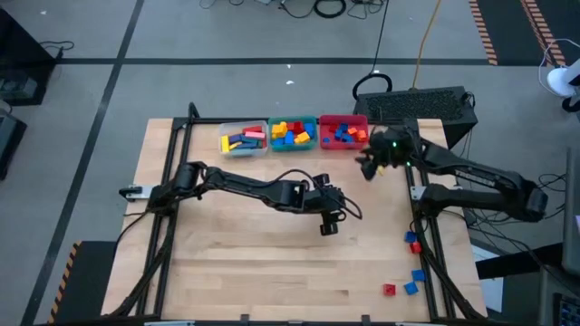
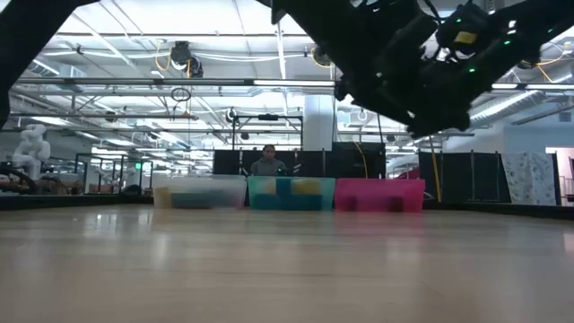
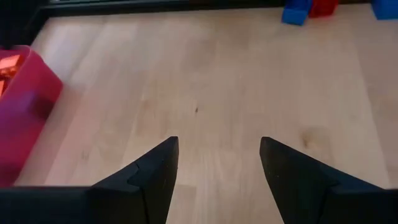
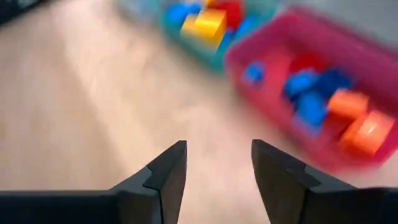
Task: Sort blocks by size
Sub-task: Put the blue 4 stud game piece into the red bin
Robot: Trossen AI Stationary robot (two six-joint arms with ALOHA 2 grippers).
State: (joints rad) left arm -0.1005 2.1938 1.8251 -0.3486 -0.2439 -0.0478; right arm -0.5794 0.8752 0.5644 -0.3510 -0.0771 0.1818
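Looks mostly done: the clear bin (image 1: 243,139), teal bin (image 1: 293,133) and red bin (image 1: 343,130) along the far edge all hold blocks. Only a few loose blocks (image 1: 412,272), blue and red, are left near the right front corner. Right gripper (image 1: 367,166) hangs beside the red bin, fingers apart and empty. Left gripper (image 1: 328,226) sits mid-table, spread wide, nothing in it

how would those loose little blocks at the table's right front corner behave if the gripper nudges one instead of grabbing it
The loose blocks look like small hard plastic bricks, so one would probably stay rigid and slide across the smooth wooden table rather than roll, given its flat faces. Being tiny, it is likely light and may skitter or twist away from a finger.
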